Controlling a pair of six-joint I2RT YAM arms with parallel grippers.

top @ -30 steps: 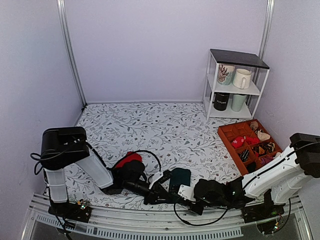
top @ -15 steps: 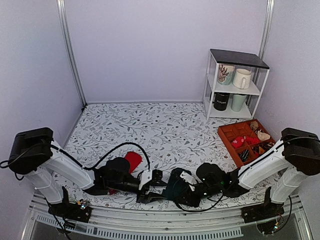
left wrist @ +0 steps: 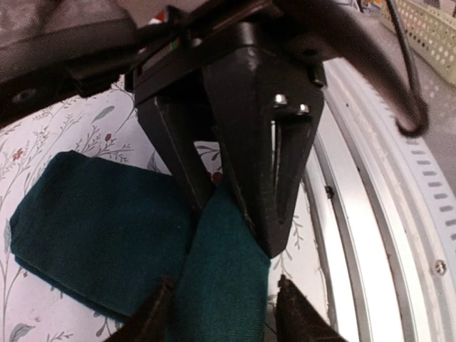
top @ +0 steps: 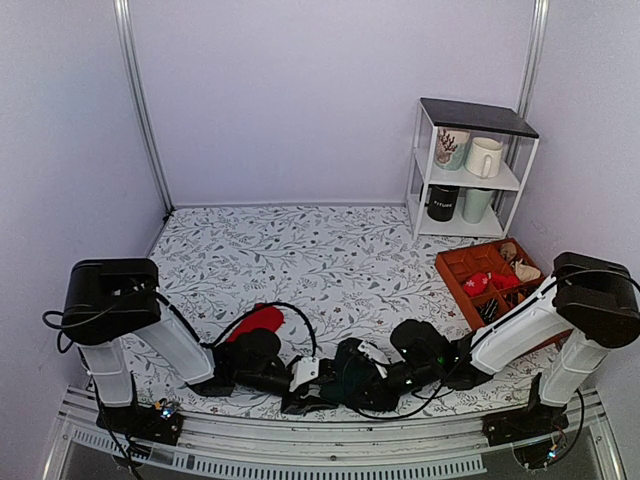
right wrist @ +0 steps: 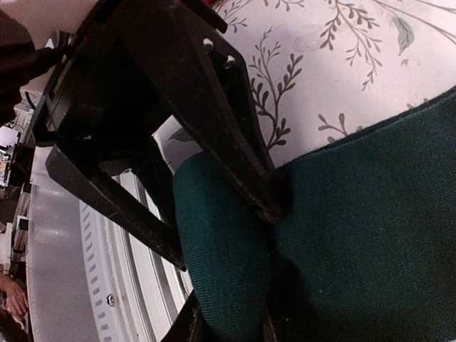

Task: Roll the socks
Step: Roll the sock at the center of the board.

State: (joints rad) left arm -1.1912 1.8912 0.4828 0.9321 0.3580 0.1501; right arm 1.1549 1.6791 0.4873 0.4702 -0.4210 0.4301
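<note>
- Teal sock (top: pixel 352 368) lies at the table's (top: pixel 330 250) near edge, between both grippers; red sock (top: pixel 258 320) lies apart, leftward.
- Left gripper (left wrist: pixel 224 313) has just released; its jaws now straddle the teal sock loosely.
- Right gripper (left wrist: pixel 229 222) stays pinched on it, so a left regrip probably follows.

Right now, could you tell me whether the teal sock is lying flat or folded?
Partly folded: one end of the teal sock is gathered into a raised ridge; the rest lies flat.
</note>
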